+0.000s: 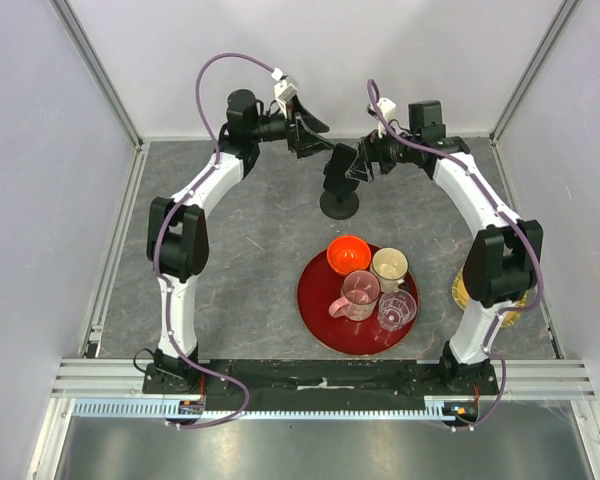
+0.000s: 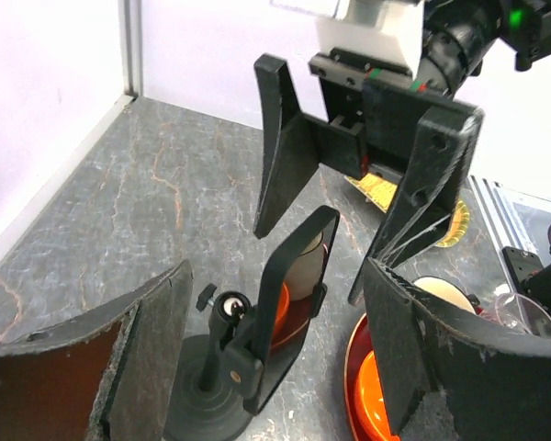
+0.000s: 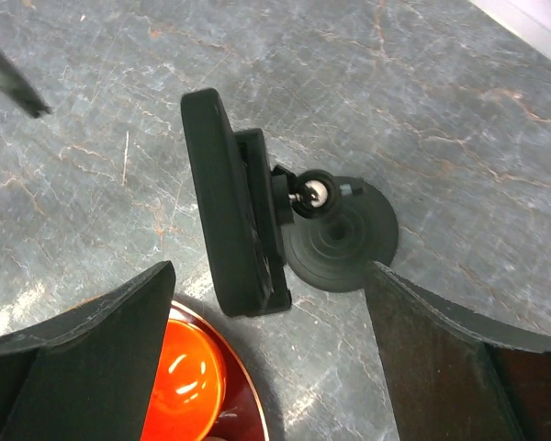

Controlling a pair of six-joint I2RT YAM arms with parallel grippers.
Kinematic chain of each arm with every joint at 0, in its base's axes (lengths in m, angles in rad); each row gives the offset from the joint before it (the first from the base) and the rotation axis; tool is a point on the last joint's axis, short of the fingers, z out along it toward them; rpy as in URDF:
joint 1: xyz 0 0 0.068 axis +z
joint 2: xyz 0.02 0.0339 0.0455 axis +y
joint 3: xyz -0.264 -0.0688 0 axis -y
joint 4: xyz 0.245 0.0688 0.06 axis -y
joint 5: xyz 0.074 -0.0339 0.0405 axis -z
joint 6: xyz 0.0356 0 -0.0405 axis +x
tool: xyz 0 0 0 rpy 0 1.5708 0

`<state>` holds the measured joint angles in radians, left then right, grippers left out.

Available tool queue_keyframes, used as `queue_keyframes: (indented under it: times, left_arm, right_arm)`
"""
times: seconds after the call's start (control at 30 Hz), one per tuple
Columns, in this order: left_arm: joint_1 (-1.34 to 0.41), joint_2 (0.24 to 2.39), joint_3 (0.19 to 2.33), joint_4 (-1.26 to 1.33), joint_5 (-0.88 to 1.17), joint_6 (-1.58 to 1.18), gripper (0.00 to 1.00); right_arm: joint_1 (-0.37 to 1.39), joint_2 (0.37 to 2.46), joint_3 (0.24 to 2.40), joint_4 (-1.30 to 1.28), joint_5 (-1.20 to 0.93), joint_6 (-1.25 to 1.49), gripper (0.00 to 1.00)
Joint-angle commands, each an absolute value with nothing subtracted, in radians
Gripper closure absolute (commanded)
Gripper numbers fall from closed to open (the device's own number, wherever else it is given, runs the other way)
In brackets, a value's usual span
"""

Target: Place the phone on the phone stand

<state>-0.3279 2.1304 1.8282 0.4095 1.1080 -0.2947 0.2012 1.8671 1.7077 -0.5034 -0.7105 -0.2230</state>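
We see both arms stretched toward the stand (image 1: 340, 206). The left gripper (image 1: 311, 136) hangs just beyond and left of it and the right gripper (image 1: 360, 165) just right, both spread wide and holding nothing. The phone (image 1: 337, 168) sits tilted on top of the stand. From above we cannot make out the stand's ball joint (image 3: 318, 191) (both wrist views show it). The left wrist view shows the right gripper's parted fingers (image 2: 275, 156) above the stand.
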Motion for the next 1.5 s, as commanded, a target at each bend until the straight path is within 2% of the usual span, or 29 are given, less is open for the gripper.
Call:
queue_keyframes:
  times: [0.0, 0.13, 0.23, 0.33, 0.37, 0.47, 0.6, 0.67, 0.8, 0.93, 1.03, 1.13, 1.17, 1.4, 1.43, 1.47]
  left_arm:
    - [-0.36, 2.226, 1.963, 0.318, 1.218, -0.333, 0.19]
    - [-0.38, 2.27, 2.019, 0.276, 1.22, -0.305, 0.2]
    - [-0.391, 2.283, 2.034, 0.276, 1.221, -0.304, 0.25]
    - [-0.396, 2.29, 2.04, 0.276, 1.221, -0.305, 0.33]
    - [-0.397, 2.293, 2.043, 0.276, 1.224, -0.307, 0.42]
    - [-0.399, 2.295, 2.04, 0.276, 1.235, -0.307, 0.56]
    - [-0.397, 2.299, 2.036, 0.313, 1.259, -0.337, 0.64]
    - [-0.397, 2.301, 2.033, 0.33, 1.27, -0.353, 0.78]
    - [-0.397, 2.292, 2.013, 0.353, 1.284, -0.361, 0.83]
    - [-0.394, 2.272, 1.971, 0.422, 1.316, -0.394, 0.97]
    - [-0.391, 2.275, 1.956, 0.469, 1.368, -0.436, 0.98]
    - [-0.382, 2.272, 1.938, 0.477, 1.391, -0.443, 0.89]
    - [-0.374, 2.261, 1.927, 0.483, 1.381, -0.446, 0.77]
    - [-0.322, 2.165, 1.786, 0.648, 1.338, -0.528, 0.43]
    - [-0.308, 2.143, 1.723, 0.676, 1.313, -0.537, 0.23]
    - [-0.301, 2.122, 1.691, 0.702, 1.296, -0.546, 0.14]
  right_arm:
    - [0.163, 1.734, 1.657, -0.41, -0.712, -0.166, 0.09]
    - [0.137, 1.672, 1.602, -0.359, -0.712, -0.144, 0.1]
    - [0.132, 1.646, 1.579, -0.334, -0.727, -0.14, 0.1]
    - [0.132, 1.644, 1.578, -0.331, -0.727, -0.133, 0.1]
    - [0.132, 1.644, 1.578, -0.333, -0.726, -0.132, 0.1]
    - [0.13, 1.647, 1.578, -0.33, -0.724, -0.13, 0.1]
    - [0.13, 1.654, 1.577, -0.325, -0.726, -0.126, 0.1]
    - [0.13, 1.654, 1.577, -0.327, -0.729, -0.13, 0.11]
    - [0.129, 1.66, 1.565, -0.328, -0.781, -0.158, 0.11]
    - [0.13, 1.684, 1.554, -0.325, -0.853, -0.21, 0.12]
    - [0.129, 1.724, 1.568, -0.321, -0.868, -0.213, 0.13]
    - [0.13, 1.769, 1.597, -0.31, -0.885, -0.192, 0.14]
    - [0.13, 1.784, 1.601, -0.302, -0.89, -0.187, 0.14]
    - [0.136, 1.835, 1.594, -0.193, -1.002, -0.108, 0.26]
    - [0.14, 1.841, 1.585, -0.174, -1.005, -0.103, 0.27]
    - [0.144, 1.845, 1.585, -0.155, -1.02, -0.101, 0.27]
